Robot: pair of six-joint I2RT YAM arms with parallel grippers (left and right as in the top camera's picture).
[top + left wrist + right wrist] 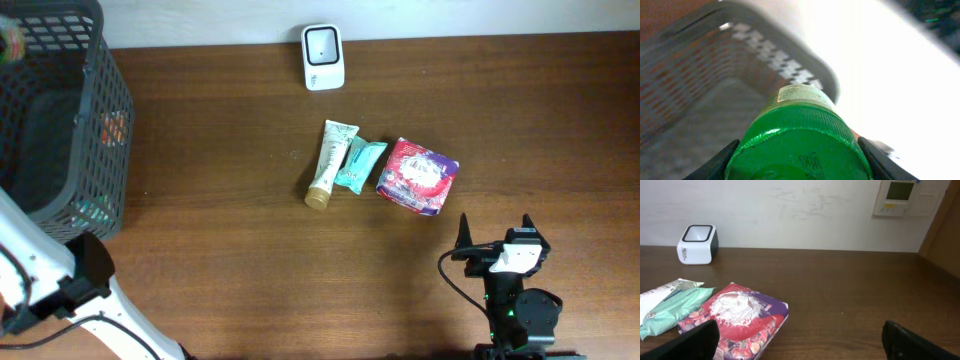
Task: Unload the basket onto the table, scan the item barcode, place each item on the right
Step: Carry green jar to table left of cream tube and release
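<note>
Dark wood-grain bench (250,270) under a plain white wall (790,210); you have three views of it.

**Left side.** A dark mesh basket (60,110) stands at the bench's far left corner. Your left arm rises from the near left edge toward it. In the left wrist view, the left end effector (800,161) is clamped on a green container (800,140). Both fingers (715,165) press against its wide, ribbed green end, which fills the lower frame. A pale square label sits on its far end. The container hangs over the basket, whose mesh wall and floor show blurred behind it. In the overhead view you cannot pick out the container clearly.

**Centre.** The white scanner (323,57) stands upright at the far edge against the wall, well apart from the basket. Three items lie in a row mid-bench:
- A cream tube (330,163) with a gold cap, cap toward you.
- A teal packet (358,164), touching the tube's right side.
- A red and purple package (418,176), just beside the packet.

**Right side.** The right end effector (496,228) sits near the front edge, just short of the red package. Its jaws are spread wide and nothing is between them. Its wrist camera faces the row of items and the scanner beyond. A wall-mounted control panel (902,197) shows at the upper right of that view.
</note>
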